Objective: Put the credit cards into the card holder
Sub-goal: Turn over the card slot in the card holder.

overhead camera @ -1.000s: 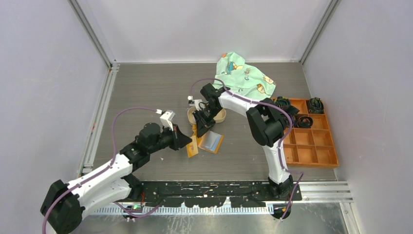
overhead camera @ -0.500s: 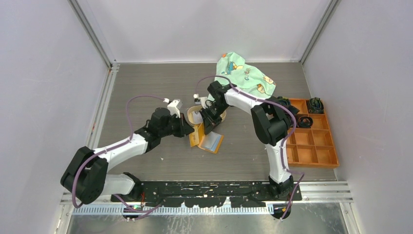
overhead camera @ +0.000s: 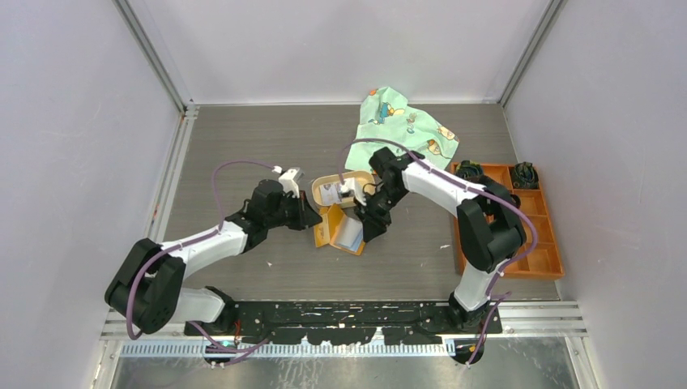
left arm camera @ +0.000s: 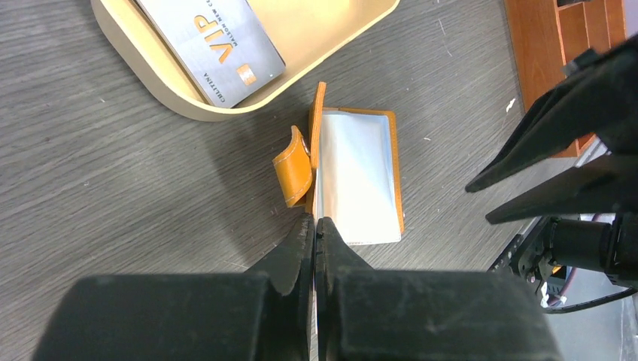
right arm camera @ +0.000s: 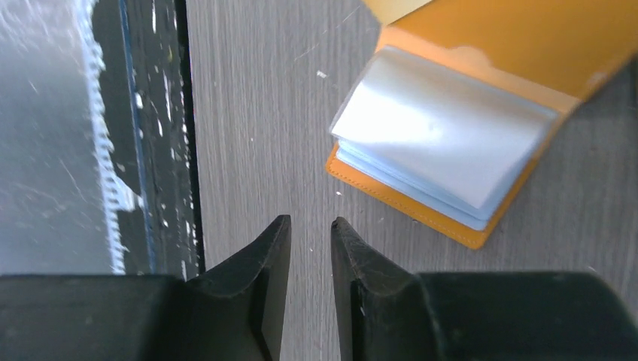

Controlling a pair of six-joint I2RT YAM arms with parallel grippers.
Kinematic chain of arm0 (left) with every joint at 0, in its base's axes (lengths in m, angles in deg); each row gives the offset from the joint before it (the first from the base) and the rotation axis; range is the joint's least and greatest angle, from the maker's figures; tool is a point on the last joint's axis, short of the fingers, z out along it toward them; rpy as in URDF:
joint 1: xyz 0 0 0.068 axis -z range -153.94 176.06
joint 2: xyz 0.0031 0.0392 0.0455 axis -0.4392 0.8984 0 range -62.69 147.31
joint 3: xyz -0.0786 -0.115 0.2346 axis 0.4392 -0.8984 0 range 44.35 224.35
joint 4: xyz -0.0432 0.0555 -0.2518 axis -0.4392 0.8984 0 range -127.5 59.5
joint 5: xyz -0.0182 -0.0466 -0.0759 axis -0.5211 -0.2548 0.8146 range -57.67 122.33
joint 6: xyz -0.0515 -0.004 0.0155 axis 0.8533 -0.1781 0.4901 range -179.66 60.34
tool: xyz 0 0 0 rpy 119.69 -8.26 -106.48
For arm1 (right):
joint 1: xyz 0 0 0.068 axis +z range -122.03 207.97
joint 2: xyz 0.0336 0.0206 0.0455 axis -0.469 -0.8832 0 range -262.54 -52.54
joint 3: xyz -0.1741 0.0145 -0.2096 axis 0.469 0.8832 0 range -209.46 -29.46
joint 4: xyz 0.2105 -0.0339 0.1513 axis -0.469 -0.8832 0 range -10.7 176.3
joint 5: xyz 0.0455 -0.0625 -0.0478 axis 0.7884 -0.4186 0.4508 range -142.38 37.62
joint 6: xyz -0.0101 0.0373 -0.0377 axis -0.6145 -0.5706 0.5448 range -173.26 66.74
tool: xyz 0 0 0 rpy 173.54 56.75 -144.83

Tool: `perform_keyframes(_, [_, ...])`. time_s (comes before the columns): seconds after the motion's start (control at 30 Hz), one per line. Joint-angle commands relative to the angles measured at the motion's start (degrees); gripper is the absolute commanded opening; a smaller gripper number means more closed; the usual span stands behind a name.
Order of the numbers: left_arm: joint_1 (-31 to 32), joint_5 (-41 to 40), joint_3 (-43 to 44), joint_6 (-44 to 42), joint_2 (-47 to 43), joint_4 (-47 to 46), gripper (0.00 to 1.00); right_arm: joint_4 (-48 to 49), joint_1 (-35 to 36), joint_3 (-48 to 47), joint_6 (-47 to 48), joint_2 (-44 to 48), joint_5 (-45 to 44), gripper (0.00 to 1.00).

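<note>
The orange card holder (overhead camera: 343,233) lies open on the table, its clear sleeves (left arm camera: 357,177) facing up. Its cover (left arm camera: 319,128) stands on edge with the snap flap (left arm camera: 293,167) curled to the left. My left gripper (left arm camera: 316,224) is shut on the near end of that cover; it also shows in the top view (overhead camera: 313,219). A grey "VIP" credit card (left arm camera: 214,41) lies in the oval tan tray (overhead camera: 363,180). My right gripper (right arm camera: 311,226) is slightly open and empty, just above the table beside the holder (right arm camera: 451,150), at its right in the top view (overhead camera: 371,225).
A green printed cloth (overhead camera: 407,126) lies at the back. A large orange compartment box (overhead camera: 518,235) with black items (overhead camera: 504,200) stands at the right. The black base rail (right arm camera: 162,135) runs along the table's near edge.
My right gripper has left the holder's cover and swung right and nearer, to the holder's right side. My left gripper moved lower and slightly farther back and now holds the cover upright.
</note>
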Motion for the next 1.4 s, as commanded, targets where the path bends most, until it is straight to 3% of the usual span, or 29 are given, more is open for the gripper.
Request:
perform_keyframes(0.0, [-0.43, 1.98, 0.4, 0.2, 0.85, -4.33, 0.0, 1.18, 3.69, 2.96, 13.48, 1.08, -5.99, 0.32])
perform_keyframes(0.2, [-0.35, 1.84, -0.42, 0.88, 0.18, -4.75, 0.0, 7.89, 9.26, 6.51, 11.12, 1.53, -10.42, 0.27])
perform_keyframes(0.43, [-0.49, 1.65, -0.31, 1.45, -0.3, -4.18, 0.0, 18.52, 11.84, 9.09, -4.05, 3.64, -14.02, 0.22])
perform_keyframes(0.67, [-0.51, 1.91, -0.51, 1.54, -0.91, -3.17, 0.0, -1.44, 5.61, 0.12, 0.35, 10.13, -12.86, 0.26])
perform_keyframes(0.77, [-0.53, 2.08, -0.44, 1.01, -0.7, -2.99, 0.0, -6.13, 2.6, -3.82, -3.47, 10.87, -12.0, 0.27])
perform_keyframes(0.8, [-0.53, 2.06, -0.43, 0.86, -0.68, -3.04, 0.0, -5.03, 2.12, -3.73, -6.73, 11.05, -10.45, 0.27])
perform_keyframes(0.9, [-0.54, 1.93, -0.47, 0.86, -0.66, -3.16, 0.0, 5.3, 1.67, 1.33, -28.95, 12.21, -2.23, 0.27])
perform_keyframes(1.0, [-0.56, 2.19, -0.16, 0.68, -0.72, -2.7, 0.0, 25.83, 0.56, 10.37, -61.5, 13.13, 2.57, 0.3])
perform_keyframes(1.03, [-0.56, 2.3, 0.03, 0.48, -0.66, -2.53, 0.0, 32.77, 0.17, 13.19, -68.35, 13.69, 3.27, 0.31])
perform_keyframes(1.17, [-0.54, 3.12, 0.79, 0.26, 0.3, -2.81, 0.0, 46.94, -5.31, 20.2, -84.87, 14.74, 0.33, 0.44])
perform_keyframes(1.37, [-0.53, 3.76, 2.28, -0.96, 1.1, -0.48, 0.0, 60.75, -6.08, 30.19, -100.67, 13.9, -1.02, 0.48])
